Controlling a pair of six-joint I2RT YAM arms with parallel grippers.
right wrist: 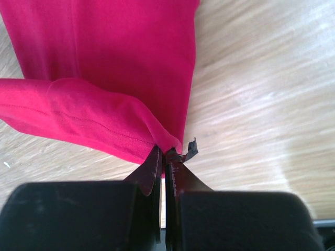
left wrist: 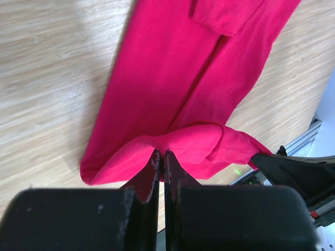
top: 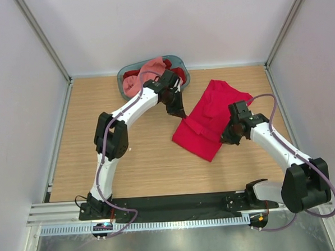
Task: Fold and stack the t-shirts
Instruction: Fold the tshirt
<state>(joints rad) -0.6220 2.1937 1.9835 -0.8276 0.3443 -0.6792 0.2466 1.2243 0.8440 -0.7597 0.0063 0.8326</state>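
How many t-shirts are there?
3. The crimson t-shirt lies on the table; the pink t-shirt and the darker red t-shirt sit in the basket, where more may be hidden.

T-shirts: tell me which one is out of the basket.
The crimson t-shirt, lying on the table between the two arms. The salmon pink t-shirt and the darker red t-shirt are heaped in the grey-blue basket.

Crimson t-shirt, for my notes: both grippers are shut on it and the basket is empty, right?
No: top external shows the basket holding a salmon pink t-shirt and a darker red t-shirt. The left gripper and right gripper are shut on the crimson t-shirt.
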